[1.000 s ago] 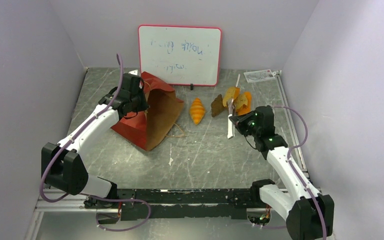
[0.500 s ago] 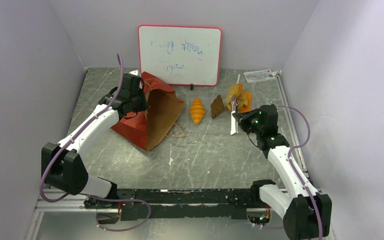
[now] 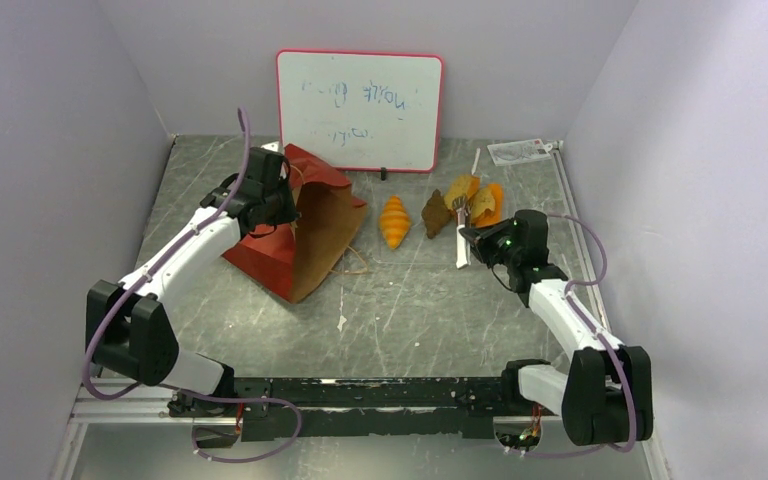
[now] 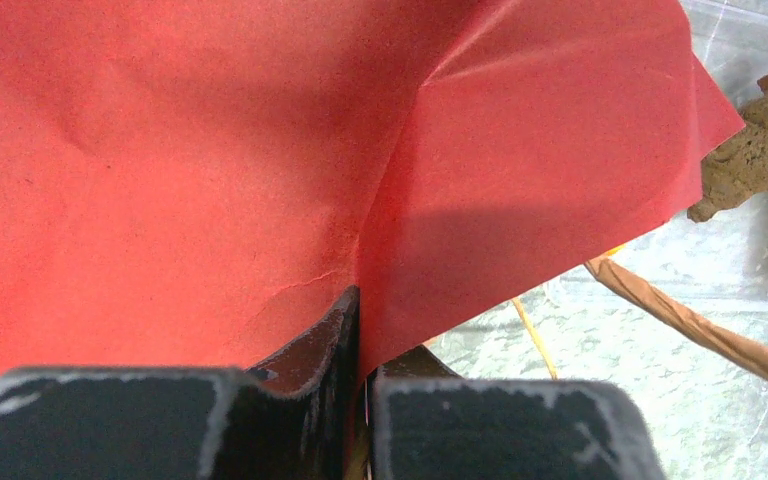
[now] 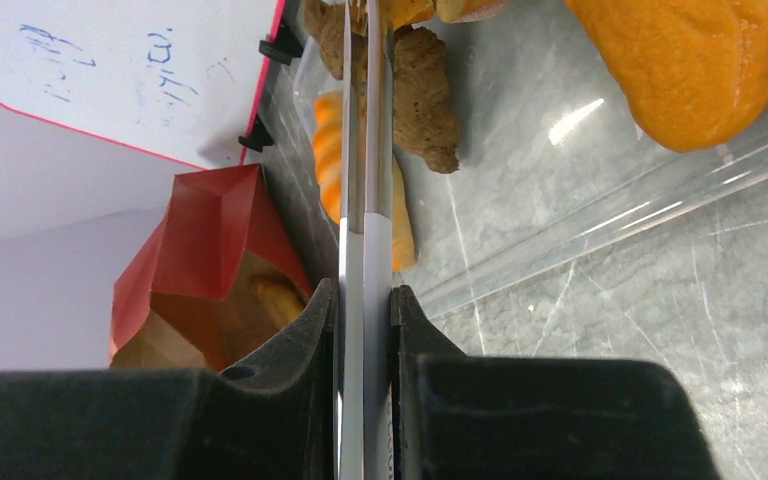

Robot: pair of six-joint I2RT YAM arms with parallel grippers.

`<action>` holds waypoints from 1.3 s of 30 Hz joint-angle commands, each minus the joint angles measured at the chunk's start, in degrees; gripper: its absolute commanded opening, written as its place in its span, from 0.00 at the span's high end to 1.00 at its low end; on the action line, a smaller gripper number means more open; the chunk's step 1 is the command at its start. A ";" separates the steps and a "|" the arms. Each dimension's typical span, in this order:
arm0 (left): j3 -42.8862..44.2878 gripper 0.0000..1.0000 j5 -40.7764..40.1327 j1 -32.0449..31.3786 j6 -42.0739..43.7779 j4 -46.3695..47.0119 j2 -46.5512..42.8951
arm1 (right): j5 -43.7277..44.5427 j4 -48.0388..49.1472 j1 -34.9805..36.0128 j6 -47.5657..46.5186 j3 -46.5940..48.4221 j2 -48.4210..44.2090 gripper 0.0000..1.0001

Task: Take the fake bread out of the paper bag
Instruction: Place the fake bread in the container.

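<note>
The paper bag (image 3: 310,235) lies on its side at the left, its mouth facing right. My left gripper (image 3: 278,205) is shut on a fold of its red part (image 4: 210,150). An orange croissant (image 3: 394,221), a dark brown piece (image 3: 434,213) and a pile of tan slices with an orange loaf (image 3: 475,200) lie on the table. My right gripper (image 3: 470,238) is shut on a thin white-handled metal utensil (image 5: 365,200), whose tip is by the dark brown piece (image 5: 420,90). One orange piece (image 5: 275,295) shows inside the bag (image 5: 210,270).
A whiteboard (image 3: 360,110) stands at the back. A small clear packet (image 3: 520,151) lies at the back right. The bag's cord handle (image 4: 700,325) trails on the table. Side walls close in left and right.
My right arm has shifted a little, with its elbow swung inward, and the utensil tip stays by the pastry pile. The left gripper and the bag have hardly moved.
</note>
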 commanded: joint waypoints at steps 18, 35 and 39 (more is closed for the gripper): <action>0.21 0.90 1.25 0.56 -1.48 1.52 -0.14 | -3.62 -2.38 -1.81 -1.39 0.28 -5.41 0.64; -0.61 0.90 0.79 0.54 -0.45 0.95 -1.60 | -3.13 -10.59 -1.90 -3.43 0.22 -14.13 0.65; -0.16 0.91 0.09 0.54 1.20 0.54 -1.92 | -2.34 -13.06 -1.86 -5.16 1.71 -16.63 0.65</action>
